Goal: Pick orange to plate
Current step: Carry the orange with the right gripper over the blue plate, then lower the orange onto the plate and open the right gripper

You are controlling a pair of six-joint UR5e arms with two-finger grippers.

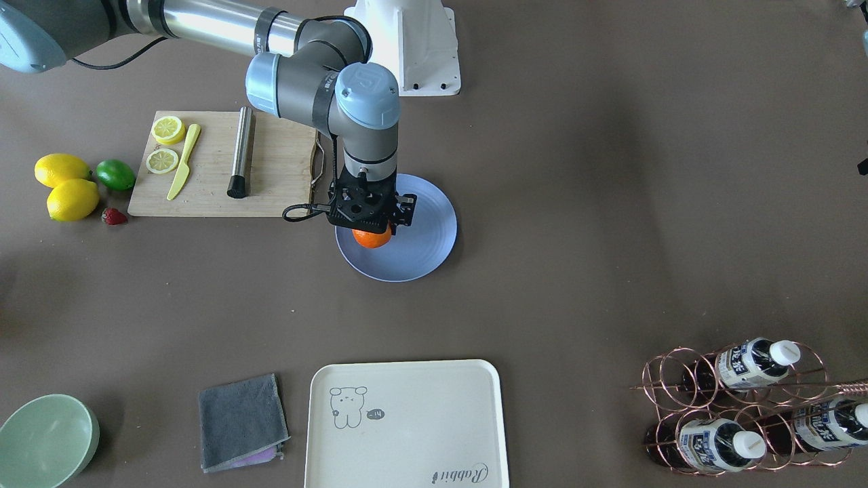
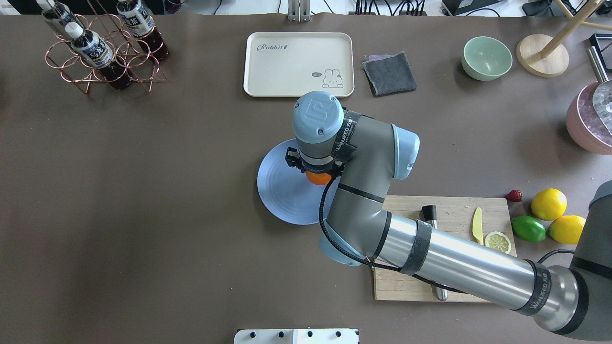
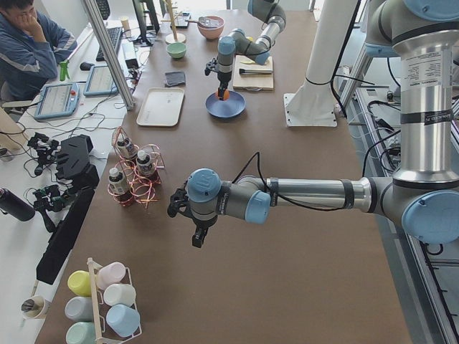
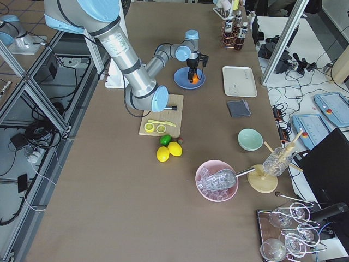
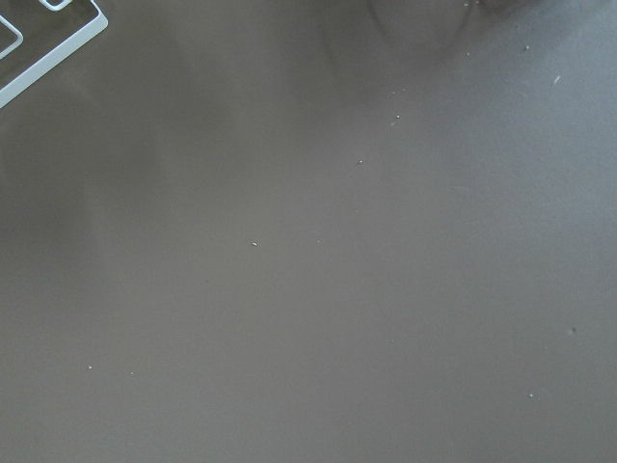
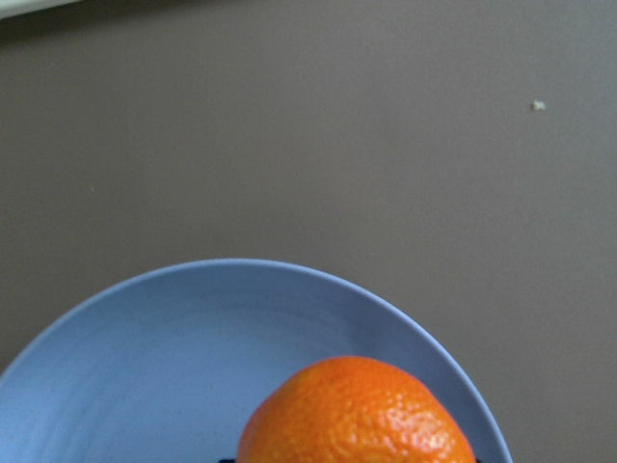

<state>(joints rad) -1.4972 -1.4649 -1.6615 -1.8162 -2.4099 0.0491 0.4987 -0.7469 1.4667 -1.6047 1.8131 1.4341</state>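
The orange [image 1: 371, 238] hangs just above the periwinkle-blue plate [image 1: 424, 251], over the half nearer the cutting board. My right gripper [image 1: 370, 229] points straight down and is shut on the orange; the wrist hides its fingers from above. In the right wrist view the orange [image 6: 357, 410] fills the bottom centre with the plate [image 6: 164, 357] beneath it. From overhead the orange [image 2: 318, 178] peeks out under the wrist, over the plate [image 2: 282, 200]. My left gripper [image 3: 195, 240] hovers over bare table far from the plate; I cannot tell whether it is open or shut.
A wooden cutting board [image 1: 285, 169] with lemon slices, a yellow knife and a metal cylinder lies beside the plate. Two lemons [image 1: 68, 186], a lime [image 1: 115, 174] and a strawberry sit beyond it. A cream tray [image 1: 407, 423], grey cloth [image 1: 241, 420], green bowl [image 1: 44, 440] and bottle rack [image 1: 739, 407] line the far edge.
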